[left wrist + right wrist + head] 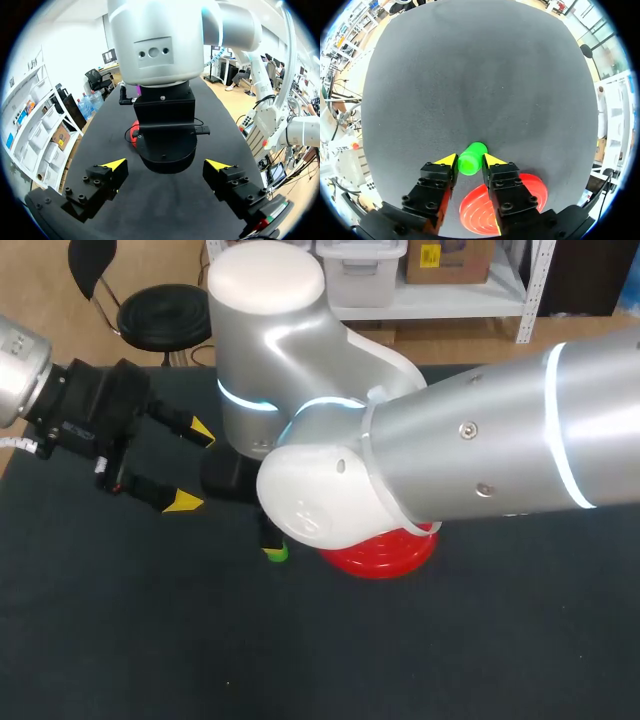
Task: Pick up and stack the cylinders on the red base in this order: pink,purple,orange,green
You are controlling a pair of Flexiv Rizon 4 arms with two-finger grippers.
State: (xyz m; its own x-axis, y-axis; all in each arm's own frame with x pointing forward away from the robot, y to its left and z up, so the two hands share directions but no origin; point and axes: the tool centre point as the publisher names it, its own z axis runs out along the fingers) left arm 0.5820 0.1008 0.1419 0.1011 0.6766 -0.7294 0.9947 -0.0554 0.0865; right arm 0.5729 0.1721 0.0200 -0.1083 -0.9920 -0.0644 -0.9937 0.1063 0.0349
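Two arms over the dark table (120,640). The right arm (480,440) comes in from the right and reaches past the middle, its bulky silver joints covering most of the centre in the head view. Right gripper (470,161) is clenched on the green cylinder (472,156): in the right wrist view one yellow tip presses each side of it, and the cylinder's far end sticks out ahead of the fingers. Cannot tell whether the cylinder rests on the table or is lifted off it, nor whether it stands upright or tilted. In the head view only a small green bit shows under a dark finger, just below the right arm's white joint.

Red base (472,212) sits on the table near the cylinder, partly under the right gripper's fingers in the right wrist view, its raised rings showing. In the head view it is half hidden under the right arm, and the green bit sits just off its left edge, apart from it.

Left arm (15,365) comes in at the left. Left gripper (166,167) is released, yellow tips spread wide, gripping nothing. It hangs over the left part of the table, pointed at the right arm's black wrist block, which stands ahead of it between the spread fingers without touching them. A sliver of the base shows beside that block
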